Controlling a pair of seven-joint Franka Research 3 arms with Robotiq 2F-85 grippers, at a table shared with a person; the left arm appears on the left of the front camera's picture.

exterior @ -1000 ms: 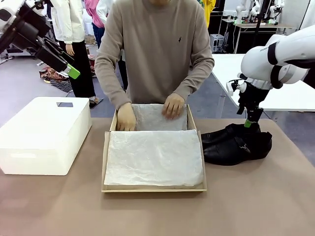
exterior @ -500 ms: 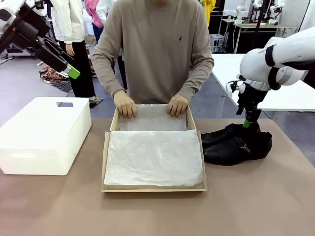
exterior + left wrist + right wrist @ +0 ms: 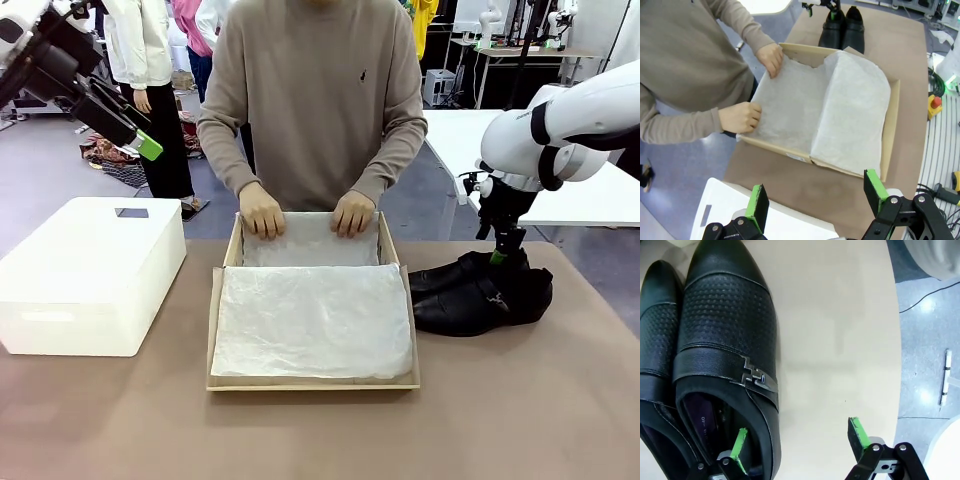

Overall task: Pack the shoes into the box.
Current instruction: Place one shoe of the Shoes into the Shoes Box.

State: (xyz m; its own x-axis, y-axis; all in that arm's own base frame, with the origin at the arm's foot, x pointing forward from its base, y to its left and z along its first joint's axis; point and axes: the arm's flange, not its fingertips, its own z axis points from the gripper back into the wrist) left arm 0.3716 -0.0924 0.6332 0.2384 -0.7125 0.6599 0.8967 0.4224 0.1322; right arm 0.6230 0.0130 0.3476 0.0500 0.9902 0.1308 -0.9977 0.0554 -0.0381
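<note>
Pair of shoes [image 3: 480, 295]: near counter's [image 3: 500, 420] right edge, just beside box [image 3: 212, 330]; box mid-counter, open, tissue-lined, person's hands [image 3: 262, 212] on its far rim; right tool [image 3: 799, 432] wide open, empty, low over shoes' heels; left tool [image 3: 815, 186] wide open, empty, high above far-left corner

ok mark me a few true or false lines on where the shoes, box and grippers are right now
1. Both shoes lie on the table, outside the box, on the robot's right of it. True.
2. The right gripper is shut on a shoe's heel. False: its jaws stand open, one finger at a shoe's opening, the other out over the table.
3. The person's hands rest on the tissue paper at the far end of the box. True.
4. The left gripper is down inside the box. False: it hangs open, raised high above the white box.
</note>
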